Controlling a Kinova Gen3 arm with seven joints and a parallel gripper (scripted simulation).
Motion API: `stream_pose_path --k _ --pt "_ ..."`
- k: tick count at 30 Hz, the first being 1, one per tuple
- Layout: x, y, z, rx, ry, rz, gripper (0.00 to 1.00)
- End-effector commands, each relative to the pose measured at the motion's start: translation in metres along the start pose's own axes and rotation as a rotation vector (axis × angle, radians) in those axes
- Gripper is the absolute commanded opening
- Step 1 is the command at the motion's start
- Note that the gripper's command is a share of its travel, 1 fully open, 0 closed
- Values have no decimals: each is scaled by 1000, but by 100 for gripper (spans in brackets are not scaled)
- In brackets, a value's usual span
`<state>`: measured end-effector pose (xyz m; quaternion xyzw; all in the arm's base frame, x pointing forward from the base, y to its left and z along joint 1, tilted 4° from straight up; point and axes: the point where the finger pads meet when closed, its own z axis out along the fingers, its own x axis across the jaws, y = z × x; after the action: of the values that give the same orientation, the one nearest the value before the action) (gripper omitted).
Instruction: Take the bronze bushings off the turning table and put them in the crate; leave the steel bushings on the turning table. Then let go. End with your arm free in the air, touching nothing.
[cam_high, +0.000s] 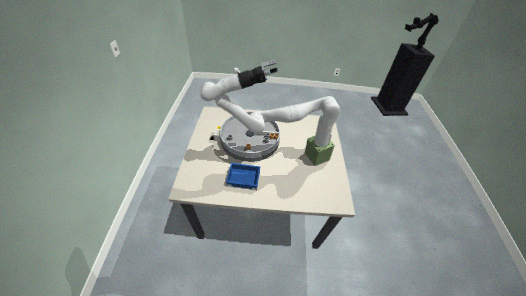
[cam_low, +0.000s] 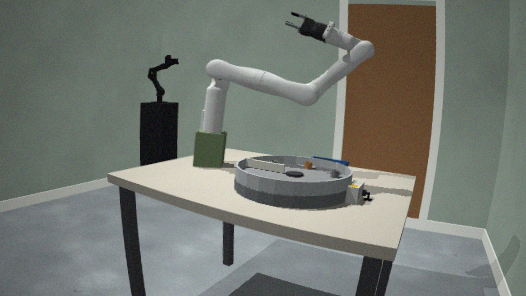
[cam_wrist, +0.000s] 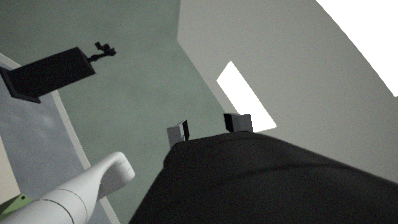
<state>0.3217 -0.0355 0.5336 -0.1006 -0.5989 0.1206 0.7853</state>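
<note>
My gripper (cam_high: 275, 67) (cam_low: 290, 18) (cam_wrist: 206, 124) is open and empty, raised high above and away from the turning table (cam_high: 250, 156) (cam_low: 295, 192). On the turning table, a bronze bushing (cam_high: 248, 147) (cam_low: 308, 165) lies toward the crate side. More bronze (cam_high: 273, 135) shows at its right side in the top view, too small to count. Grey steel bushings lie beside that bronze, and a steel bushing (cam_high: 229, 137) (cam_low: 334, 173) lies at the left. The arm hides part of the turning table in the top view. The blue crate (cam_high: 243, 176) (cam_low: 330, 160) looks empty in the top view.
A pale bar (cam_low: 265, 165) and a dark hub (cam_low: 295, 174) are on the turning table. A small white box (cam_low: 355, 192) with a dark knob adjoins its outer wall. The arm's green base (cam_high: 319, 150) (cam_low: 210, 149) stands on the worktable (cam_high: 305, 197) (cam_low: 165, 182).
</note>
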Motion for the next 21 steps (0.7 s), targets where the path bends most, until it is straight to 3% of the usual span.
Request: stream_pose_path --k 1,4,5,9,21 --pt "-30 12 17 -86 -214 5 100" --pt "-30 12 17 -86 -214 5 100" --pt "-3 1 6 -19 -47 1 100" --pt "-20 7 27 -90 -225 6 100" --pt "-20 7 27 -90 -225 6 100"
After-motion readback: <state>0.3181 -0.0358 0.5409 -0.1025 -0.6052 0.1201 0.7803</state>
